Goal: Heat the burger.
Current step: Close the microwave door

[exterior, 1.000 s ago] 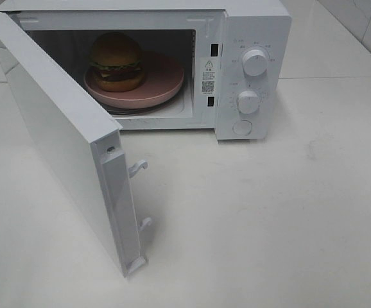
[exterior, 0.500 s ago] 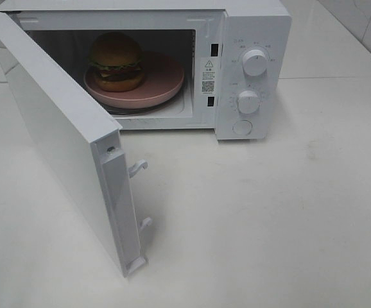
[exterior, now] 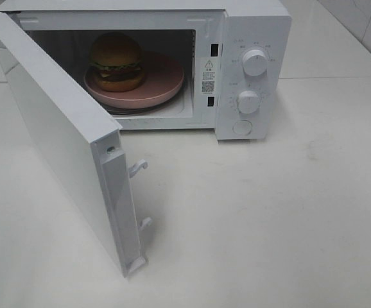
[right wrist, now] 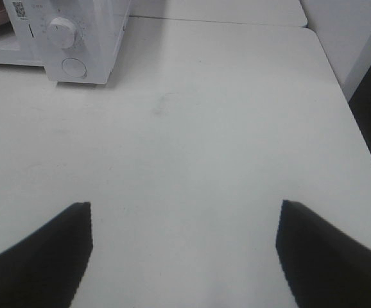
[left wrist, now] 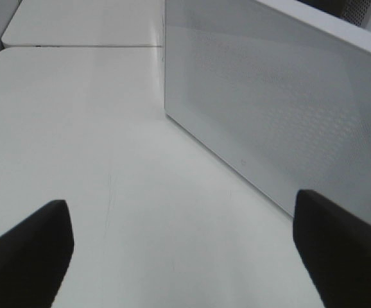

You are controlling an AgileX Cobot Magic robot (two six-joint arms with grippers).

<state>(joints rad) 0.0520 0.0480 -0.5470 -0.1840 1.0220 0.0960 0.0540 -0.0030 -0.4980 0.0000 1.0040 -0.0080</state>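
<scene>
The burger (exterior: 116, 61), with a golden-brown bun, green lettuce and a dark patty, sits on the left part of a round pink plate (exterior: 163, 80) inside the white microwave (exterior: 253, 25). The microwave door (exterior: 63, 135) stands wide open, swung out to the front left. Neither gripper shows in the exterior view. In the left wrist view my left gripper (left wrist: 179, 202) is open and empty above the table, facing the outer side of the door (left wrist: 269, 109). In the right wrist view my right gripper (right wrist: 183, 206) is open and empty, well in front of the microwave (right wrist: 102, 25).
The microwave panel has two round knobs (exterior: 255, 62) (exterior: 248, 101) and a round button (exterior: 242, 127). The door's latch hooks (exterior: 137, 168) stick out from its free edge. The white table (exterior: 269, 212) extends in front and to the right; its right edge (right wrist: 339, 83) shows in the right wrist view.
</scene>
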